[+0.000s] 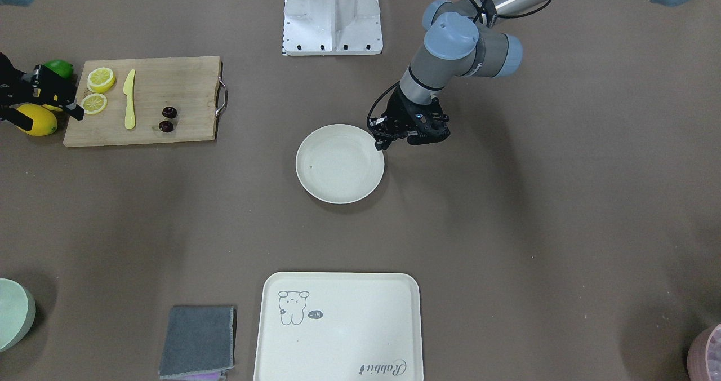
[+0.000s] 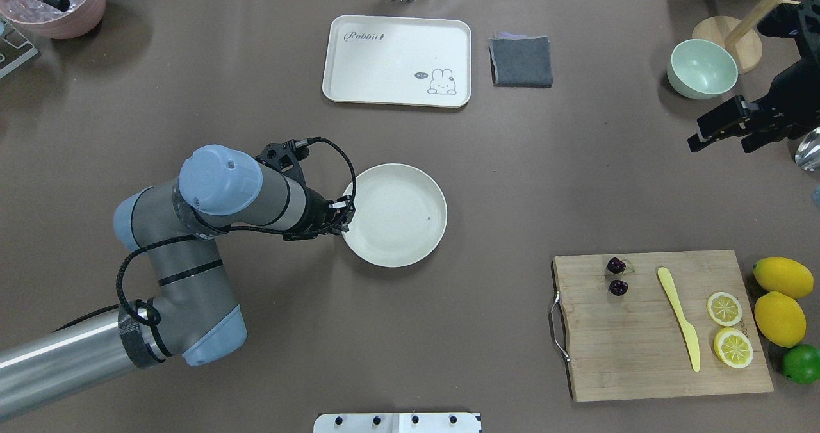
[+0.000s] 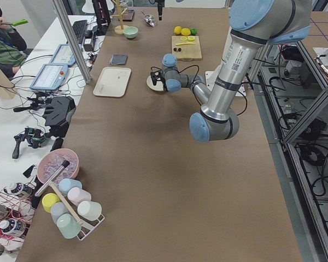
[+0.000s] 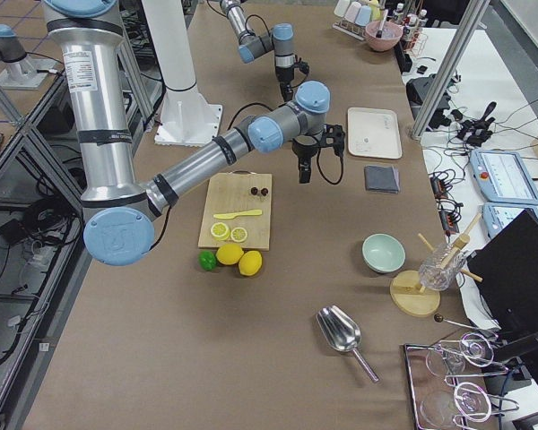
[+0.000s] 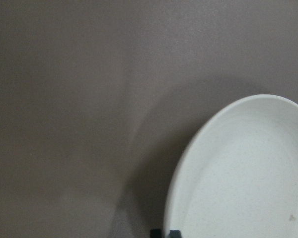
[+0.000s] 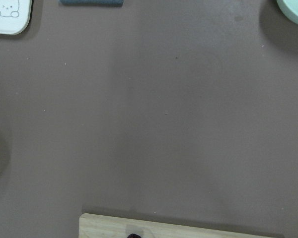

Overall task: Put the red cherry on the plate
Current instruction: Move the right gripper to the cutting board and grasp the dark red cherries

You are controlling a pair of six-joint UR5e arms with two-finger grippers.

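The red cherry (image 2: 616, 266) is a pair of small dark maroon balls lying on the wooden cutting board (image 2: 640, 362), also seen in the front view as the cherry (image 1: 169, 112). The round cream plate (image 2: 397, 215) sits bare at mid-table. My left gripper (image 2: 346, 214) hangs low at the plate's left rim with its fingertips close together, astride the rim; its wrist view shows the plate (image 5: 248, 173) and the gripper's tips (image 5: 162, 233). My right gripper (image 2: 722, 145) hovers high over the table beyond the board, open and holding nothing.
On the board lie a yellow knife (image 2: 679, 318) and two lemon slices (image 2: 724, 309). Two lemons (image 2: 780, 318) and a lime (image 2: 802, 363) lie beside it. A cream tray (image 2: 397, 42), grey cloth (image 2: 521, 61), green bowl (image 2: 701, 68) and pink bowl (image 2: 64, 16) line the far edge.
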